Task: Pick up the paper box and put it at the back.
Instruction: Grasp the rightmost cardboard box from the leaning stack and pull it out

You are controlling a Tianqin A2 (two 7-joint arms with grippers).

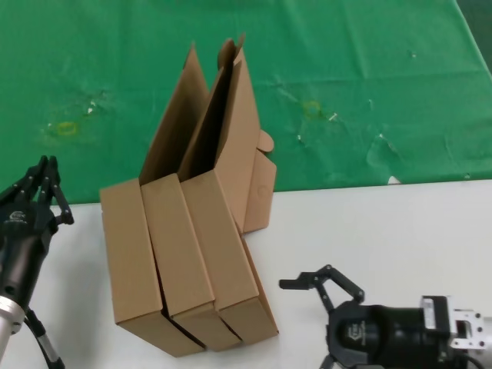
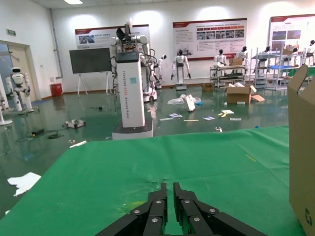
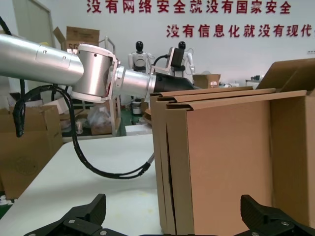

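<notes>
Brown cardboard, three alike: the paper box [image 1: 223,254] nearest the right gripper [image 1: 323,283] stands just ahead of its released jaws, the two other boxes [image 1: 154,261] beyond it toward the left gripper [image 1: 44,181], whose jaws are clenched on nothing, apart from the boxes. Lids up, no print readable on the boxes. Boxes straddle the white table [image 1: 384,231] edge and the back [image 1: 346,92] green cloth; open cloth lies beyond them.
</notes>
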